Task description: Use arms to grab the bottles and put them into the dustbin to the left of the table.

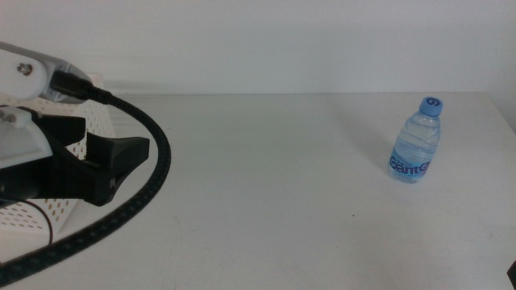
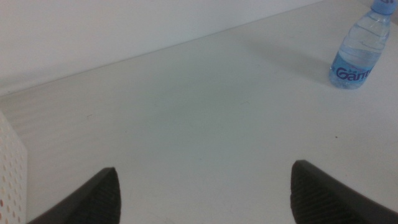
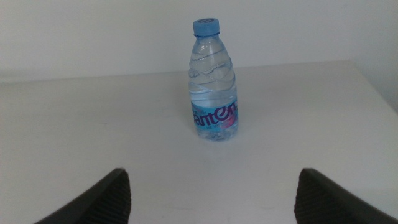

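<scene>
**Checker:** Middle view, items please.

**Operator:** I am logging one water bottle (image 1: 418, 141), blue cap, standing upright at the right of the frame on the table (image 1: 266, 193). The left gripper (image 1: 113, 165) is sitting at the left edge, over the dustbin (image 1: 56, 211), with a thick black cable (image 1: 153, 173) looping past it. I am seeing no yellow bottle and no red can on the tabletop. The bin's inside is hidden behind the arm, so I am not listing contents.

**Checker:** Left wrist view?

**Operator:** I am reading the left jaws as spread wide, nothing between them. A corner of the perforated bin wall (image 2: 11, 171) is showing at lower left; the bottle (image 2: 357, 53) is standing far off at upper right.

**Checker:** Right wrist view?

**Operator:** The right gripper (image 3: 211, 199) is facing the bottle (image 3: 213, 81), which is sitting centre frame; jaws apart, holding nothing, well short of it.

**Checker:** Step in hand?

**Operator:** I am judging this as the approach to the last visible bottle. The next move is calling for the right gripper to advance, straddle the body around the label, and close.
</scene>
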Available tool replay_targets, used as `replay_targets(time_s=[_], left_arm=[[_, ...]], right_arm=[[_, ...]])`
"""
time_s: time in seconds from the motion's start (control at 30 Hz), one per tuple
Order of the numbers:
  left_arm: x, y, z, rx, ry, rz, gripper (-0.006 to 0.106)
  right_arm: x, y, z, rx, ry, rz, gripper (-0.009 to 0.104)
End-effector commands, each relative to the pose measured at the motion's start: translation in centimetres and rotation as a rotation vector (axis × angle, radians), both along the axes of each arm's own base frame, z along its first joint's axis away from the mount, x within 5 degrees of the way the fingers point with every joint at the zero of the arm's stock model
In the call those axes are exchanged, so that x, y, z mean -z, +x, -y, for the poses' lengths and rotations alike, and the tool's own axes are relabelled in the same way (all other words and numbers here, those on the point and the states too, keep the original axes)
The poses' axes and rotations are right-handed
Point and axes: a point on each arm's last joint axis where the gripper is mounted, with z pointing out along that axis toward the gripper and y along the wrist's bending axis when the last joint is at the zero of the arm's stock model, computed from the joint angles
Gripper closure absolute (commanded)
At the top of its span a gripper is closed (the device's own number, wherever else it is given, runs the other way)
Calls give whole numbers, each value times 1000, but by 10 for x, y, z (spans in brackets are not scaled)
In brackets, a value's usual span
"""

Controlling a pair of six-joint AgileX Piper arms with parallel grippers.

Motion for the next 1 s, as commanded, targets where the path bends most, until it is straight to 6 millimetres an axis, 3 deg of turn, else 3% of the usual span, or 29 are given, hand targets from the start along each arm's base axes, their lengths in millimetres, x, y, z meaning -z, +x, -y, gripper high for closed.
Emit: replay_targets(time_s=[0.0,0.3,0.57,0.83,0.97], left_arm=[[-15,1,0,-14,-58,79,10],[-15,1,0,-14,-58,80,10],[-15,1,0,-14,-58,80,10],[-15,1,0,-14,-58,80,10],[-15,1,0,-14,-58,80,10]], right_arm=[[-18,-2,0,1,30,113,23],[-91,16,-2,2,30,71,23],[-142,60,-8,2,23,18,23],[-132,104,-14,12,76,-62,23],[-115,117,-17,2,40,-57,23]])
